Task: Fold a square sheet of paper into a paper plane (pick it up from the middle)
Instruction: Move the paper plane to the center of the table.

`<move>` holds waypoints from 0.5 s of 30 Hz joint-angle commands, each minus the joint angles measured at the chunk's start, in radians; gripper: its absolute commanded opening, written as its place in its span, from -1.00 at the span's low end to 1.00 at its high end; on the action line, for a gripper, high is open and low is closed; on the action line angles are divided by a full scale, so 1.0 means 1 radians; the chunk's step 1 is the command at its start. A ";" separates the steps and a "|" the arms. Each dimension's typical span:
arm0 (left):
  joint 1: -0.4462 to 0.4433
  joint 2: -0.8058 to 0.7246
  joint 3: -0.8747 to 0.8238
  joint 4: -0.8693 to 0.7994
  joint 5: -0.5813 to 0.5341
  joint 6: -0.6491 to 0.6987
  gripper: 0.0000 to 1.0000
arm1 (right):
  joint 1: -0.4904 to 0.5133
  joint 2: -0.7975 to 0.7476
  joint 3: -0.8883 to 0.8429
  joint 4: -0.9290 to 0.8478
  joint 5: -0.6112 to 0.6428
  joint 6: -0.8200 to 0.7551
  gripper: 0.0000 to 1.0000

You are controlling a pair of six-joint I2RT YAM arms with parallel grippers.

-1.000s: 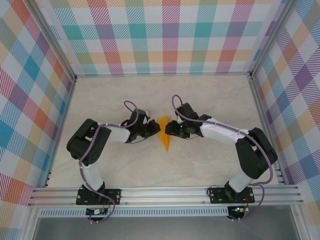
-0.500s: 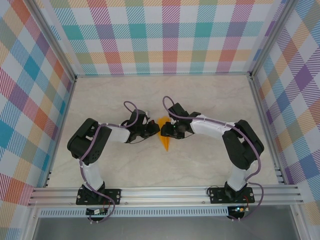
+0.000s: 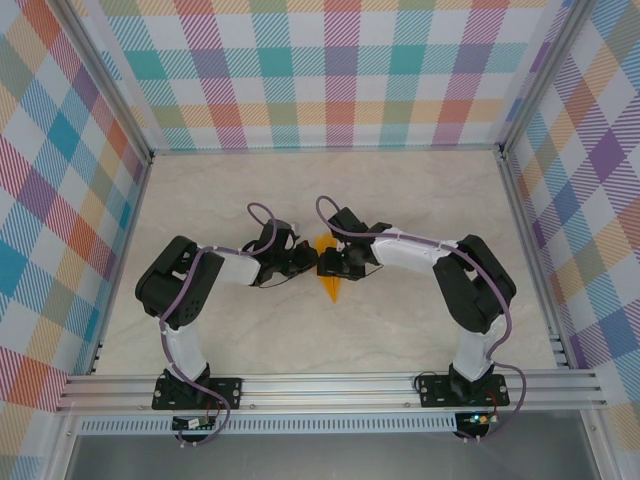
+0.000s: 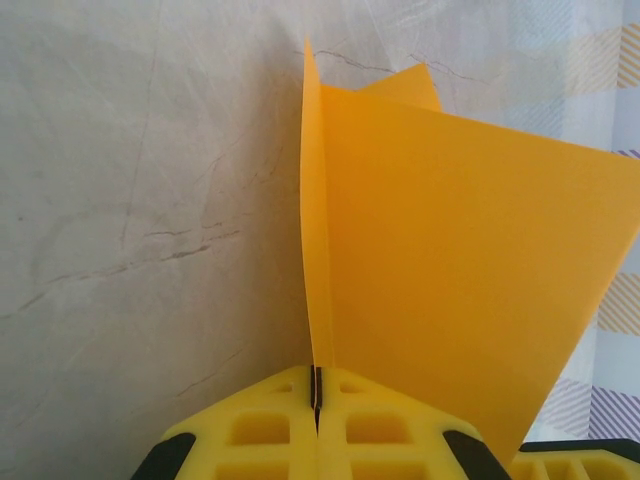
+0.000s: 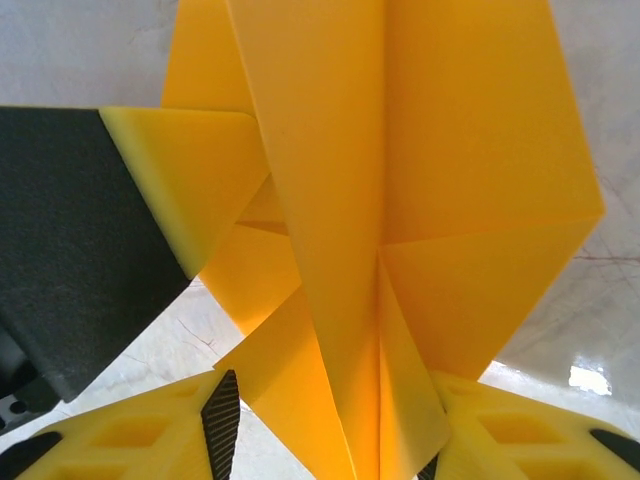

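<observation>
Your left end effector (image 4: 316, 385) clenches the paper plane (image 4: 450, 250); right end effector (image 5: 330, 440) straddles it, apparently released; closing skewed could crumple a wing.

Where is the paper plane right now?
Top view: the paper plane sits mid-table, pinched by the left gripper, the right gripper on its other side.

Folded orange-yellow paper plane (image 3: 333, 289): far part hidden under left gripper (image 3: 315, 263) and right gripper (image 3: 324, 266). Cut off at right edge in left wrist view, top and bottom in right wrist view. Right gripper's hold cannot be told.
</observation>
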 commanded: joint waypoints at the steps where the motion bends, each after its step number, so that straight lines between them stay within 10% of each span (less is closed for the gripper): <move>1: 0.014 0.010 -0.006 -0.002 -0.001 -0.003 -1.00 | 0.015 0.021 0.043 -0.050 0.040 -0.027 0.02; 15: 0.020 0.016 -0.006 -0.003 0.004 -0.006 -1.00 | 0.038 0.043 0.058 -0.063 0.076 -0.044 0.17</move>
